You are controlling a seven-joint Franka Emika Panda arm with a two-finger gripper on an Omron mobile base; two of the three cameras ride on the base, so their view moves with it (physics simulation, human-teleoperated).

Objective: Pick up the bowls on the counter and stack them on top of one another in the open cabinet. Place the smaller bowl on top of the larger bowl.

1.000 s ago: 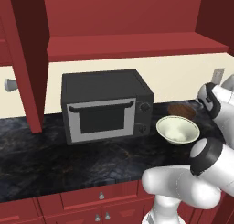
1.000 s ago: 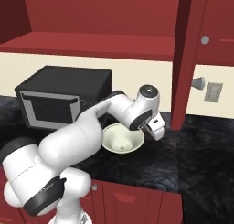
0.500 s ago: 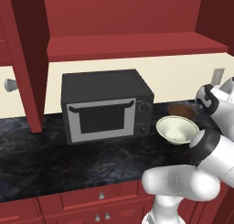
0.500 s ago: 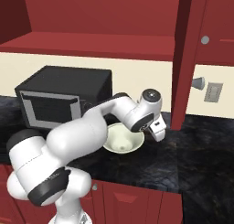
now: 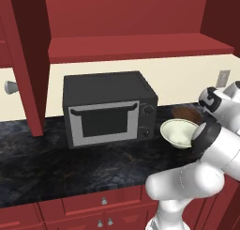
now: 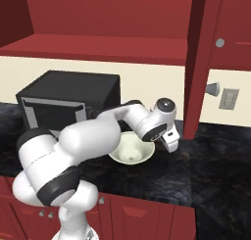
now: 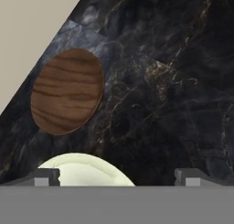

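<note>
The larger cream-white bowl (image 5: 177, 132) (image 6: 130, 149) (image 7: 85, 170) stands on the dark counter (image 5: 70, 163) (image 6: 215, 156) to the right of the microwave. The smaller dark brown bowl (image 5: 186, 113) (image 7: 67, 97) sits just behind it, near the wall. My gripper (image 6: 172, 144) (image 7: 118, 178) hangs above the counter at the right rim of the cream bowl, pointing down. It is open, with its fingertips (image 7: 46, 177) wide apart and nothing between them. The open cabinet shelf (image 5: 140, 46) (image 6: 98, 45) runs above the microwave.
A black microwave (image 5: 110, 109) (image 6: 68, 99) stands on the counter left of the bowls. An open red cabinet door (image 6: 198, 62) hangs to the right and another (image 5: 28, 55) to the left. Red drawers (image 5: 103, 203) sit under the counter. A wall socket (image 6: 229, 98) is at right.
My hand has drifted slightly to the right and down beside the cream bowl. Both bowls stay where they were, and the gripper stays open.
</note>
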